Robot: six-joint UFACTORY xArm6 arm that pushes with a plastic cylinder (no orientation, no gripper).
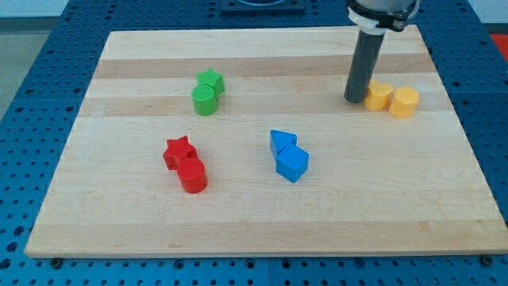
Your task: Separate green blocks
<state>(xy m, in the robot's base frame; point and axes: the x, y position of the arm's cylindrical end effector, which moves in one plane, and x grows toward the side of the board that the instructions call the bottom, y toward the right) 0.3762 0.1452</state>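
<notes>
Nearest the view's bottom we see the red cylinder [193,175], standing on the wooden board [119,214] and touching the red star [179,150], which sits just above it and slightly to the view's left. To the view's right of that pair lie two blue blocks pressed together: a blue cube [292,164] lower down and a blue triangle [281,142] touching it from the upper left.

Further up, left of centre, are the task's blocks. We find the green star [210,80] touching the green cylinder [204,101], the cylinder just below and a little left of the star — the two form one tight cluster, with no gap we can make out between them.

Toward the view's upper right stand two yellow blocks side by side, close together: a yellow heart [379,95] on the left and a yellow hexagon [405,102] on the right. Whether those two actually touch we cannot tell.

The dark rod comes down from the view's top, and my tip [355,99] rests on the board just left of the yellow heart, touching it or nearly so. We carry no hand here — only the bare rod, grasping nothing. My tip is well apart from the green pair, which lies far toward the view's left across open board.
</notes>
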